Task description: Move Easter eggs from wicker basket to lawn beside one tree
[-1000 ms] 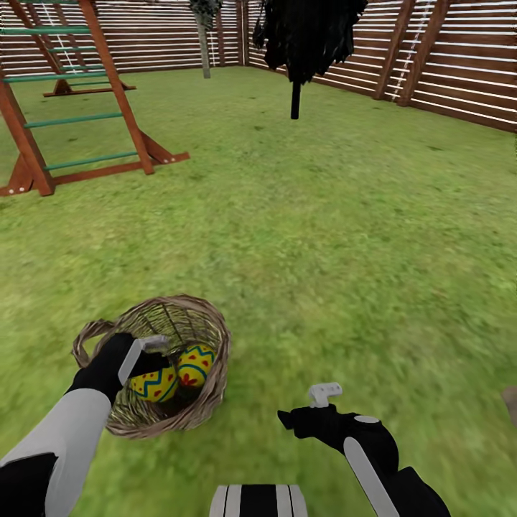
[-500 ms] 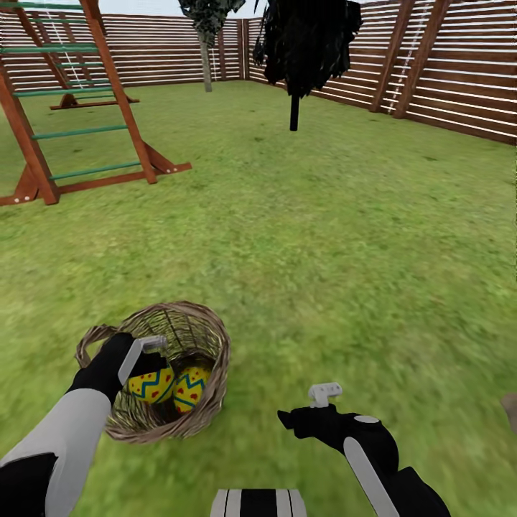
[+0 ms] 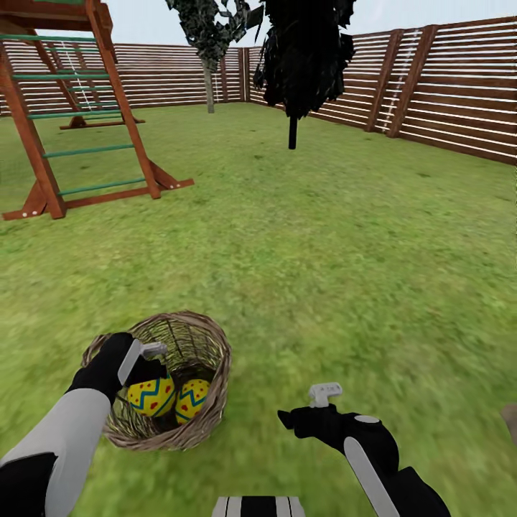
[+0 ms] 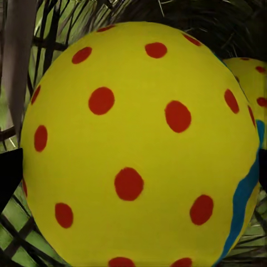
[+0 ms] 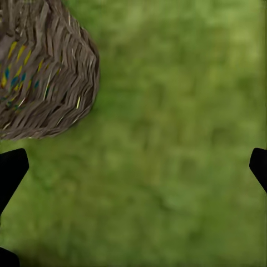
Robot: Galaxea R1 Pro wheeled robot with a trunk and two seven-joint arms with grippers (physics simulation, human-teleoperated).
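1. Wooden play frame point(image 3: 72, 122): red-brown A-shaped legs with green rungs, standing at the far left of the lawn point(image 3: 323, 251), well apart from the basket.
2. Slat fence point(image 3: 459, 86): brown horizontal boards, closing the far and right sides of the garden.
3. Columnar tree point(image 3: 305, 50): near-black foliage on a thin dark trunk, near the fence corner. A second tree point(image 3: 208, 29) with a pale trunk stands behind it, to its left.
4. Wicker basket point(image 3: 205, 424): tan-brown, woven, braided rim, tipped so its mouth faces the head camera; it sits on the grass at lower left. Its outer wall also shows in the right wrist view point(image 5: 50, 72).
5. Easter eggs: two visible inside the basket, side by side and touching. Left egg point(image 3: 151, 396), right egg point(image 3: 192, 399); both bright yellow with red dots and a blue zigzag band. A third cannot be made out.
6. Left gripper point(image 3: 147, 362): reaching into the basket, its fingers set about the left egg point(image 4: 139, 150), which looms close in the wrist view; whether they are pressing on it cannot be told.
7. Right gripper point(image 3: 323, 395): over bare grass, beside the basket, jaws spread, holding nothing.
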